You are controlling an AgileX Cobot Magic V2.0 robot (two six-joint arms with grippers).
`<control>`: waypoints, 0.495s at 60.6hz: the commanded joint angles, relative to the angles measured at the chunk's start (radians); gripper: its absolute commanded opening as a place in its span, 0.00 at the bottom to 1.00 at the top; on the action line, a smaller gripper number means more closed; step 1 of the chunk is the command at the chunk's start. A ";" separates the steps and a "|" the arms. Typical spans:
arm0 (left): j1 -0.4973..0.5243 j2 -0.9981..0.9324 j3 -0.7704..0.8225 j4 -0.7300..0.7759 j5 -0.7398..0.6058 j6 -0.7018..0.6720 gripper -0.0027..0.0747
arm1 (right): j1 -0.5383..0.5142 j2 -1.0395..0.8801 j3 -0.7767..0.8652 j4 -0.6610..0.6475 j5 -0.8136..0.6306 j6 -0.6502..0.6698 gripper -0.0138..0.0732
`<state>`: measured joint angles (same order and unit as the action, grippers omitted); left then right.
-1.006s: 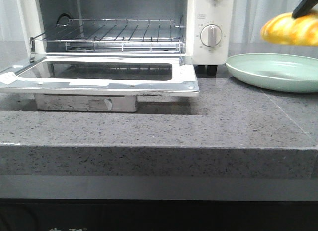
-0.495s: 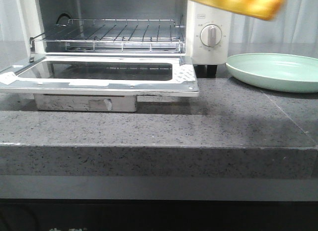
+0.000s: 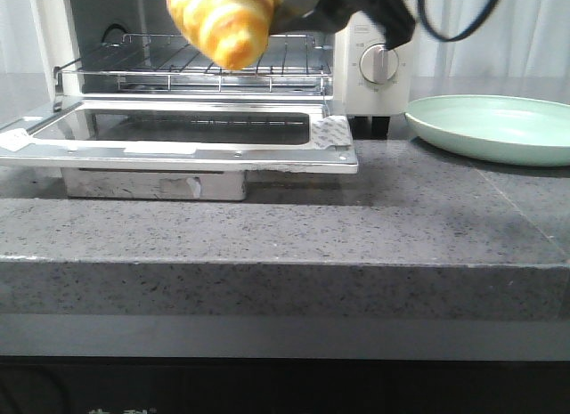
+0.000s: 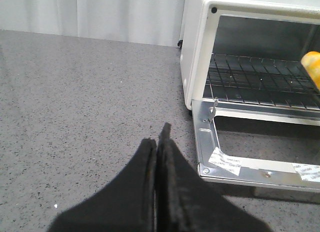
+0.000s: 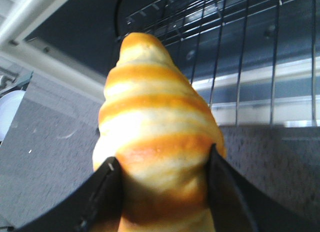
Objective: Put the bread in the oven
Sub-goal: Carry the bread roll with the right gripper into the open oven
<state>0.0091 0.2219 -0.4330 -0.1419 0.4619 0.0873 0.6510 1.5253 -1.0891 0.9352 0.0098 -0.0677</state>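
1. Bread [image 3: 223, 22]: glossy, tapered golden bun with orange-brown bands, held in the air before the oven's open mouth.
2. Right gripper [image 5: 162, 192]: black fingers pinching the bread's broad end.
3. Oven [image 3: 370, 85]: white body, chrome wire rack [image 3: 205, 58], glass-windowed door [image 3: 178, 133] lowered flat.
4. Left gripper [image 4: 156, 184]: dark jaws pressed together, holding nothing, above speckled grey stone counter [image 3: 285, 227].
5. Plate [image 3: 490, 129]: shallow, pale green, beside the oven.

A kitchen-like setup: a white toaster oven [image 3: 223, 67] with its door dropped open and a pale green plate [image 3: 494, 129] stand on a speckled grey stone tabletop [image 3: 285, 227], pale curtains [image 4: 100, 15] behind.
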 commanded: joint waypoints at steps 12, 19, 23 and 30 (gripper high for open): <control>0.003 0.008 -0.025 -0.011 -0.072 -0.009 0.01 | -0.013 0.093 -0.205 0.001 -0.074 -0.037 0.25; 0.003 0.008 -0.025 -0.011 -0.072 -0.009 0.01 | -0.027 0.141 -0.267 0.001 -0.071 -0.040 0.25; 0.003 0.008 -0.025 -0.011 -0.072 -0.009 0.01 | -0.048 0.163 -0.285 0.001 -0.055 -0.040 0.25; 0.003 0.008 -0.025 -0.011 -0.072 -0.009 0.01 | -0.080 0.176 -0.286 0.001 -0.037 -0.040 0.25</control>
<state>0.0091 0.2219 -0.4330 -0.1419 0.4635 0.0873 0.5977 1.7395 -1.3341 0.9374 0.0000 -0.0920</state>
